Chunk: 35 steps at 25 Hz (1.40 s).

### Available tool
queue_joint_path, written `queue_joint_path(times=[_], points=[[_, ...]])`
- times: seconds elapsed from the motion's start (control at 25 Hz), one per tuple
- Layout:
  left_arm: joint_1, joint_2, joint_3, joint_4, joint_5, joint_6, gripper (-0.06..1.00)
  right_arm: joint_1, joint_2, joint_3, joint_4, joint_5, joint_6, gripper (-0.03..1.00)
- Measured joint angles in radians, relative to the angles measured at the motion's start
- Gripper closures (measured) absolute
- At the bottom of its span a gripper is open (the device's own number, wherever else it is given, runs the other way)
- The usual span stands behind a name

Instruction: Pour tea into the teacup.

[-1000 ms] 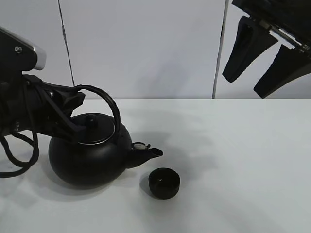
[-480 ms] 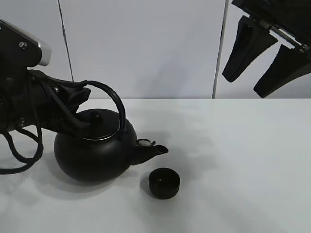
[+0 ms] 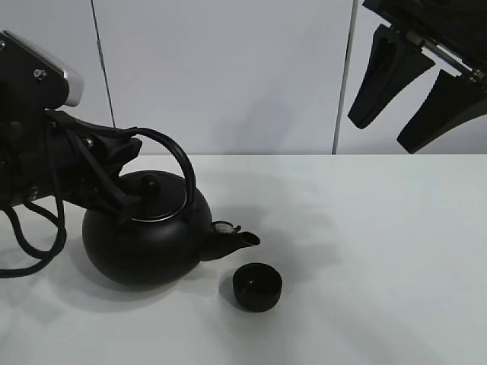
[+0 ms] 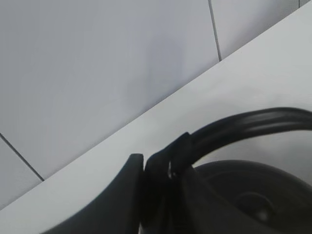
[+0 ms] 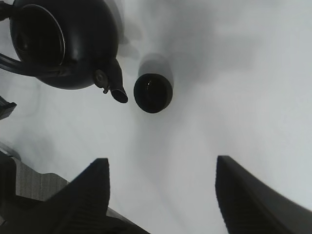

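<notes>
The teacup, small, round and matte black, stands upright on the white table with its mouth up. Its inside is too dark to tell whether it holds anything. In the right wrist view the teacup stands free, touching nothing.

Just beside the teacup, on its left in the high view, is the big black kettle. It leans toward the cup, its short spout aimed that way. The spout's tip lies near the teacup's rim but off to one side rather than over the opening, which the right wrist view also shows. Whether the kettle's base touches the table I cannot tell. Its lid is seated, knob on top, under the arched handle.

Further from the teacup, past the kettle, the left gripper reaches in and clamps the handle's far end. The left wrist view shows its dark fingers pinched tight on the bar. A black cable loops down under that arm.

On the teacup's other side, high above and well apart from it, the right gripper hangs with its fingers spread wide and nothing between them.

Behind everything is a pale panelled wall.
</notes>
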Motion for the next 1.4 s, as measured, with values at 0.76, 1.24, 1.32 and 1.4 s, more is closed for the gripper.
queue_joint_path(times=[0.76, 1.24, 1.32, 1.4], points=[[0.000, 0.000, 0.000, 0.002, 0.000, 0.160, 0.83, 0.000, 0.000, 0.000, 0.000, -0.003, 0.000, 0.54], [0.000, 0.000, -0.047, 0.002, 0.054, 0.223, 0.83, 0.000, 0.000, 0.000, 0.003, -0.003, 0.000, 0.54], [0.000, 0.000, -0.047, 0.002, 0.056, 0.223, 0.83, 0.000, 0.000, 0.000, 0.003, -0.003, 0.000, 0.54], [0.000, 0.000, -0.047, 0.005, 0.060, 0.231, 0.83, 0.000, 0.000, 0.000, 0.003, -0.003, 0.000, 0.54]])
